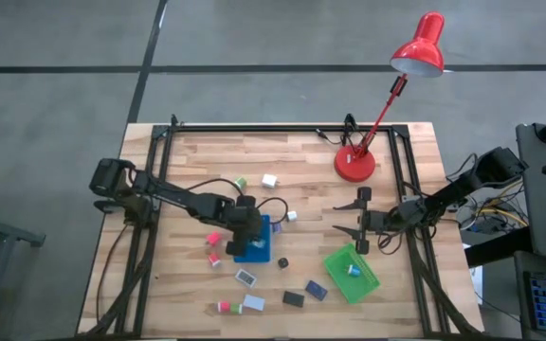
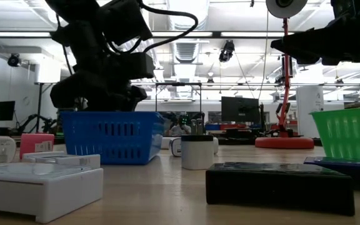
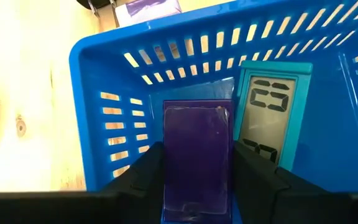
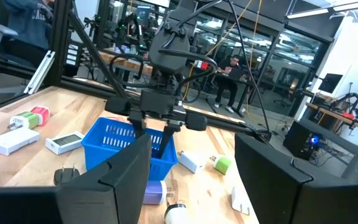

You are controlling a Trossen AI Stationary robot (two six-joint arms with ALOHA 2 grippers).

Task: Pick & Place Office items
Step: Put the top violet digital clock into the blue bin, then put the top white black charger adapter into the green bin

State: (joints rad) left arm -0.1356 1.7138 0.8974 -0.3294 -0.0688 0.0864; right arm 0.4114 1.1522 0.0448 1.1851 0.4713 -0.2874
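My left gripper [image 3: 197,163] reaches down into the blue tray [image 1: 254,250] and is shut on a navy block [image 3: 197,140]. A teal item with a grey display [image 3: 271,115] lies beside the block in the tray. My right gripper [image 1: 360,219] hovers open over the table, just on the far side of the green tray [image 1: 351,275], which holds a small white and blue item [image 1: 354,269]. Several other office items lie around the trays: a white block [image 1: 269,180], red blocks [image 1: 213,239], a white box [image 1: 245,278], a black block [image 1: 294,299] and a navy block [image 1: 316,290]. My left gripper pinches the navy block by its two long sides [image 3: 168,155], one finger [image 3: 143,177] on each, and comes from above, pointing down into the blue tray. The fingers lie along the block. I cannot tell whether the block's lower end rests on the tray floor.
A red desk lamp stands with its base [image 1: 354,164] toward the far right of the table, its head [image 1: 419,47] beyond the far edge. A black metal frame [image 1: 254,131] runs along the table's edges. A black round item [image 1: 282,261] sits between the trays.
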